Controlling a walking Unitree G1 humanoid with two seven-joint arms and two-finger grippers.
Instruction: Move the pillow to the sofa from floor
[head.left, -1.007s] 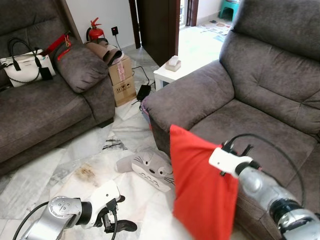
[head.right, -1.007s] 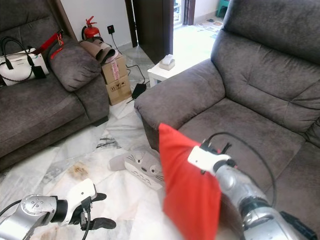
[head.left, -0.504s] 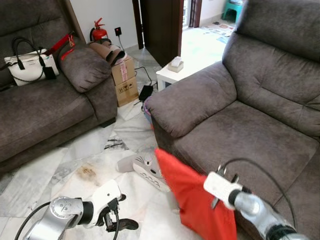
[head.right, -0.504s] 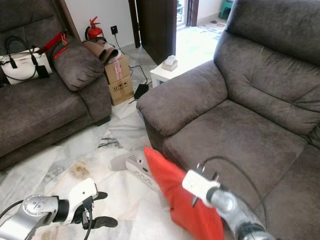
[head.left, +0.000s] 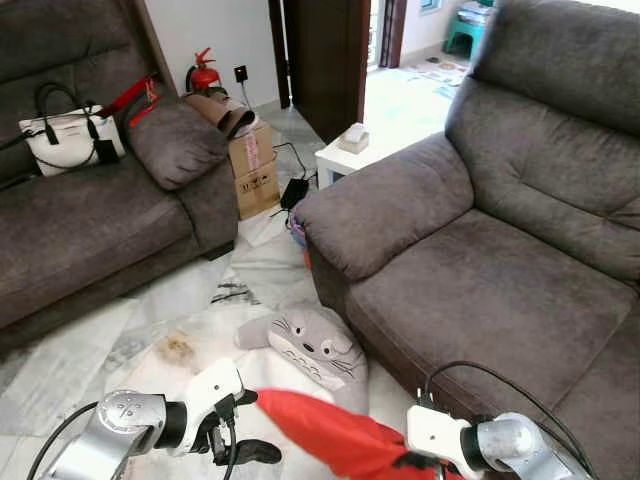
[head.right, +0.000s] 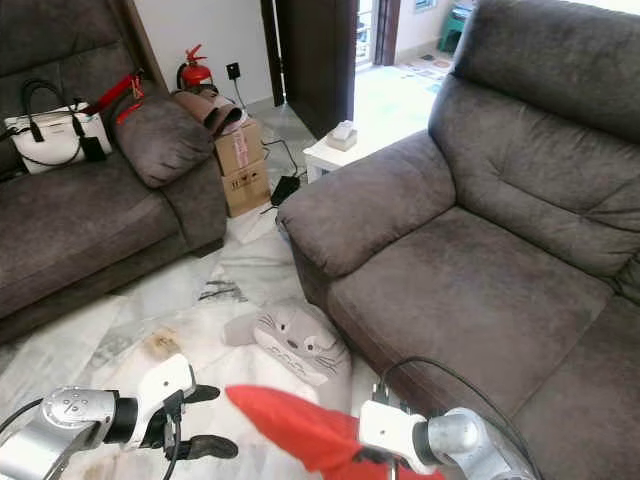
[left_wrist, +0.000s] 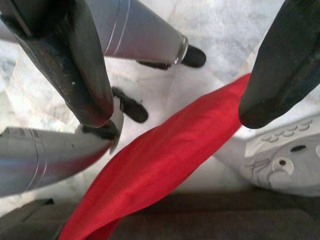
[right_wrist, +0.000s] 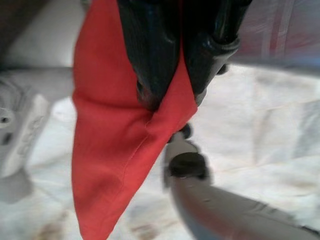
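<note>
A red pillow (head.left: 330, 435) hangs low over the marble floor in front of the big grey sofa (head.left: 500, 290). It lies nearly level, with a corner pointing to the left. My right gripper (right_wrist: 165, 95) is shut on one edge of it, and the right wrist (head.left: 440, 442) sits low by the sofa's front. My left gripper (head.left: 243, 428) is open just left of the red corner, touching nothing. Between its black fingers (left_wrist: 75, 65) the red cloth (left_wrist: 165, 155) lies below. A grey cat-faced cushion (head.left: 310, 345) lies on the floor against the sofa base.
A second grey sofa (head.left: 90, 230) stands at the left with a white handbag (head.left: 65, 140) and a grey cushion (head.left: 175, 140). Behind it are a cardboard box (head.left: 255, 175), a fire extinguisher (head.left: 203, 72), a black floor cable (head.left: 295, 185) and a small white table (head.left: 345, 150).
The right arm has dropped, bringing the red pillow from upright at seat height down to a flat hang near the floor. The left gripper has stayed put.
</note>
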